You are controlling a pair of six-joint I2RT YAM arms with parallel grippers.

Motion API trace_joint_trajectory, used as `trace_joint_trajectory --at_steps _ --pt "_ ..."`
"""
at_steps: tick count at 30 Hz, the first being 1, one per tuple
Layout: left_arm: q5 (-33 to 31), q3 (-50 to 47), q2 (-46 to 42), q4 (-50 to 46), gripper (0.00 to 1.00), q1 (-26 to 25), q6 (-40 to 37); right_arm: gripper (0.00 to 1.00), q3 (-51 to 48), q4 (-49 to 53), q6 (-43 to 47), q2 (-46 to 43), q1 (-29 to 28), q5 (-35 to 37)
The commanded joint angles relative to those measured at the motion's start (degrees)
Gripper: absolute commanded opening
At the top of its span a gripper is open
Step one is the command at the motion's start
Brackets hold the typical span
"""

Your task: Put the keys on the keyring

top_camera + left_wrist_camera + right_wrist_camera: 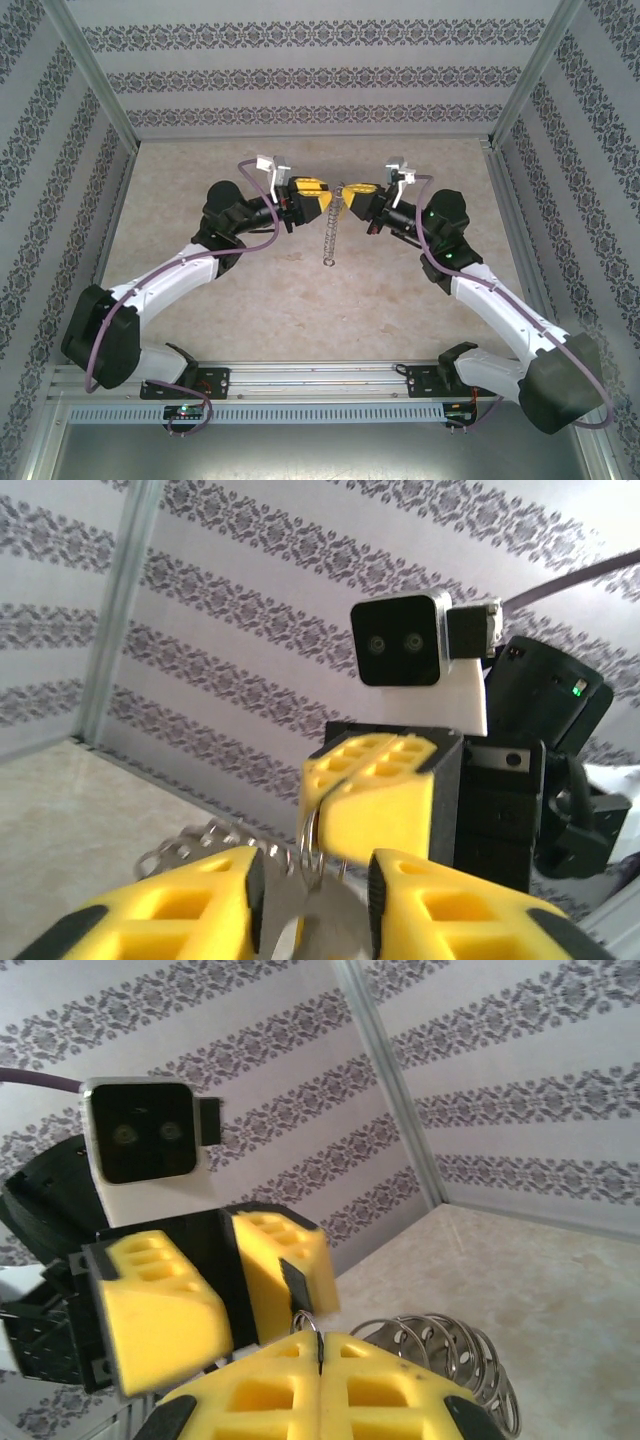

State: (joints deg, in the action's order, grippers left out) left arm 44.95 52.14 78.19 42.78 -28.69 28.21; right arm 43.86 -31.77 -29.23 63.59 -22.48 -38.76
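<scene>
Left gripper (pixel 318 190) and right gripper (pixel 352 190) face each other, almost tip to tip, over the far middle of the table (pixel 250 310). The keyring (pixel 331 225) runs from between the 2 toward the near edge.

No text, label, brand, number or sign can be read in any view.
</scene>
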Motion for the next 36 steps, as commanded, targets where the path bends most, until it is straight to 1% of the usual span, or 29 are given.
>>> trace_joint_trajectory --at_steps 1,5,7,10,12,16,19,24,36 --pt "-0.23 4.13 -4.48 -10.16 0.43 1.95 -5.57 0.0 2.02 1.48 3.03 -1.45 2.73 -4.94" --pt "4.29 9.77 -4.7 -23.88 0.49 3.3 -11.49 0.0 3.92 5.31 5.96 -0.38 4.39 -9.6" --pt "6.72 12.48 -3.68 -29.51 0.5 3.59 -13.84 0.0 5.35 8.06 8.1 0.18 4.53 -11.38" --pt "9.8 16.4 -1.7 -36.95 0.5 3.76 -17.36 0.0 8.53 14.8 12.47 1.29 4.4 -14.6" --pt "10.96 18.87 -0.19 -41.67 0.5 3.74 -19.86 0.0 10.55 19.76 15.81 1.58 4.09 -15.49" --pt "12.81 23.21 2.86 -49.61 0.46 3.81 -23.89 0.0 14.45 29.74 22.42 1.62 3.3 -14.72" --pt "14.56 25.24 4.51 -52.75 0.41 3.75 -25.88 0.0 16.35 34.61 25.65 1.82 2.78 -13.51" --pt "17.92 27.47 6.69 -54.78 0.38 3.8 -26.73 0.0 18.93 40.85 30.36 2.5 1.06 -9.93" --pt "19.88 27.89 7.3 -54.76 0.36 3.55 -26.72 0.0 19.77 41.93 31.5 3.56 -0.15 -7.87"
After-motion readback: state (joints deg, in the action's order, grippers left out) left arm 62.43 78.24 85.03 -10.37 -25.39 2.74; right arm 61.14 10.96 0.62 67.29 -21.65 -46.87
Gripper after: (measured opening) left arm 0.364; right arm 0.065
